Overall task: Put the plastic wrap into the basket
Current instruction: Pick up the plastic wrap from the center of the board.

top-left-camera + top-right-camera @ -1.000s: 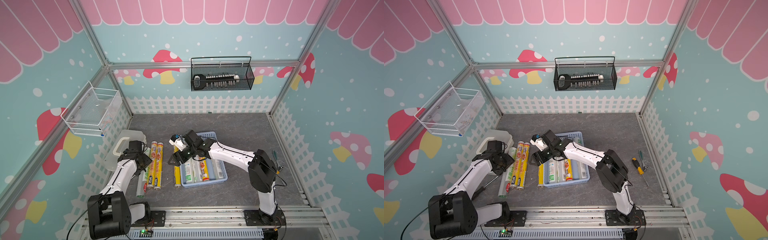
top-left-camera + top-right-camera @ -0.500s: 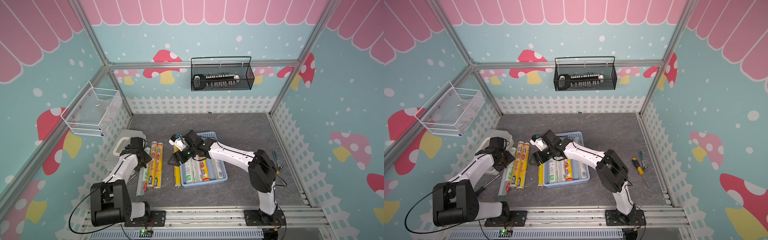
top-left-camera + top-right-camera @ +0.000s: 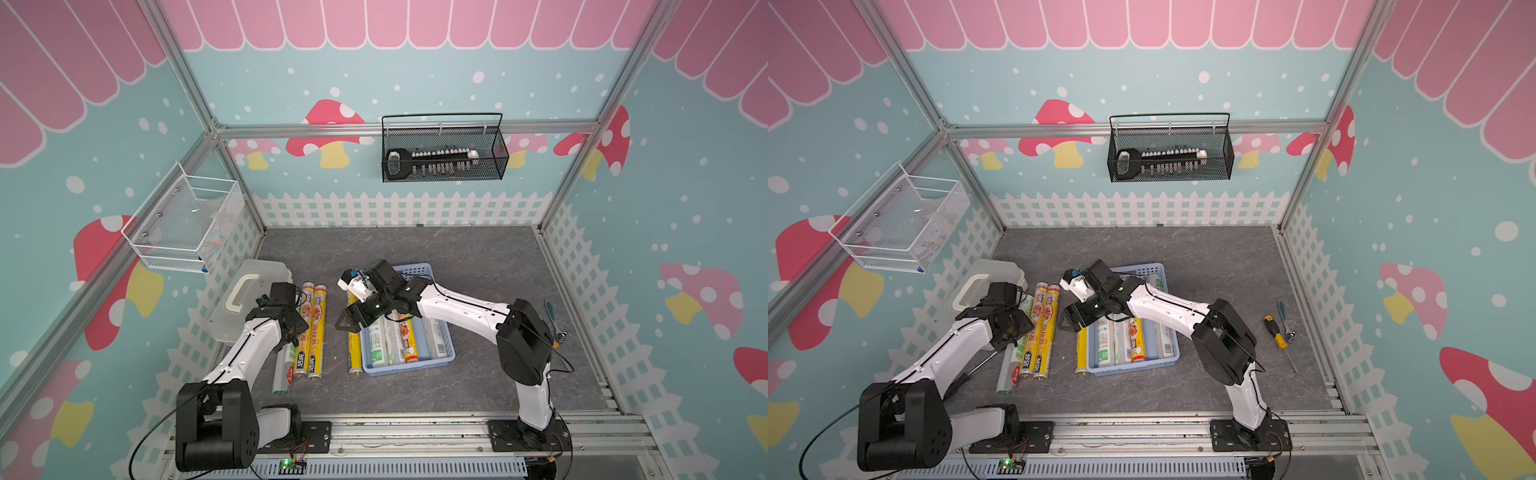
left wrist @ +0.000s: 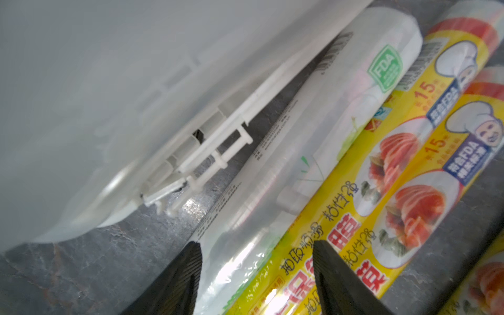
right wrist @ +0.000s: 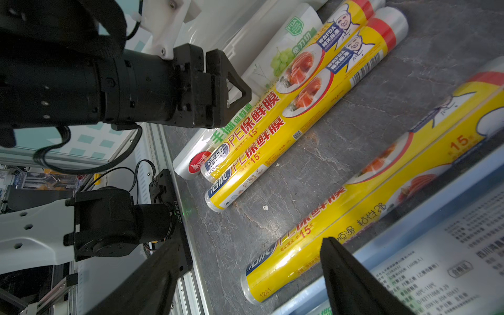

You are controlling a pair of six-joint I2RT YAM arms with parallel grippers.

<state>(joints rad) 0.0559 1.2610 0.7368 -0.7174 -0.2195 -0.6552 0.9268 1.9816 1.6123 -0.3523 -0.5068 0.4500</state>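
These wrap rolls are looking light, stiff along their cores and slick in their film, so I am judging mid-length the safest hold, to keep one level. Several are lying in the basket; a yellow roll is lying on the counter against its outer wall, and my right end effector is hanging wide open well above the counter, empty. My left end effector is standing half open around the white roll beside the box, not clamping it
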